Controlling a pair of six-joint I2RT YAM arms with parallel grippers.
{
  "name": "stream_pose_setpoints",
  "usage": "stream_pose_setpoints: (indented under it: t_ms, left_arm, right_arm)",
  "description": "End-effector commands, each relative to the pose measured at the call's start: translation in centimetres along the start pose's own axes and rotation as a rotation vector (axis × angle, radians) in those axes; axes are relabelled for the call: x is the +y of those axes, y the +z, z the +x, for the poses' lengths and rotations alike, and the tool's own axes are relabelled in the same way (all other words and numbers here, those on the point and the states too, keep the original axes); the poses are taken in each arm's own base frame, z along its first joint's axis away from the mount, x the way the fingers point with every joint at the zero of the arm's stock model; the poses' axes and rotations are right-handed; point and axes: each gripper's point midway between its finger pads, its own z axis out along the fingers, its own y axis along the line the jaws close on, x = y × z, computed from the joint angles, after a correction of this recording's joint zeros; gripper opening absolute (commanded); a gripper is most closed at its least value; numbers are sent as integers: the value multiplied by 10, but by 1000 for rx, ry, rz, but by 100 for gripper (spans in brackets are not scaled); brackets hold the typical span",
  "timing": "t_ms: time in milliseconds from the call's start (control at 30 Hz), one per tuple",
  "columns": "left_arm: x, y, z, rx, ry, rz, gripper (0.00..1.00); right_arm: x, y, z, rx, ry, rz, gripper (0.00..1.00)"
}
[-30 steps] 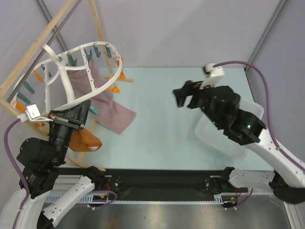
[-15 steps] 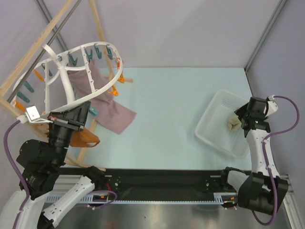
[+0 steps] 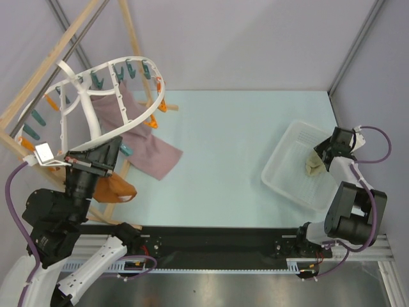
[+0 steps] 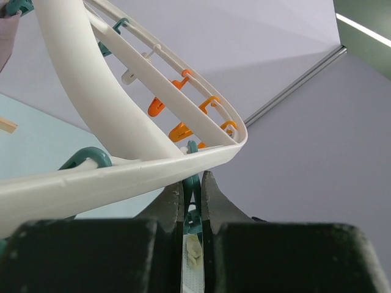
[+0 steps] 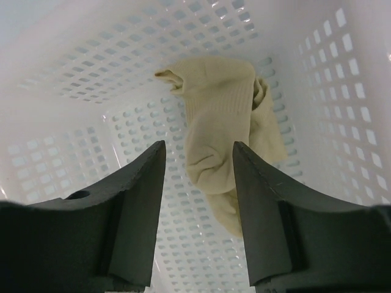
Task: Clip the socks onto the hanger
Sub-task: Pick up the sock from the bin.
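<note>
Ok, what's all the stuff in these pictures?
socks: maybe two, cream-yellow, in the basket
basket: one, white, table's right side
hanger: one, white, upper left
pegs: many, teal and orange, along hanger's rim
pink cloth: one, mauve-pink, draped below hanger
orange cloth: one, orange-brown, low at left
wooden frame: one, pale wood, far left
table: one, pale blue-green, underneath
left pincer: one, black, shut on a teal peg
right pincer: one, black, open above socks
</note>
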Motion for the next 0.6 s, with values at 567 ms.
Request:
stream_pose_setpoints:
  t_ms: [567]
  left_arm:
    - [-19,-7,-2,13,-22,92,0]
  right_arm:
    - [19,49,-4,-95,-138,48,45]
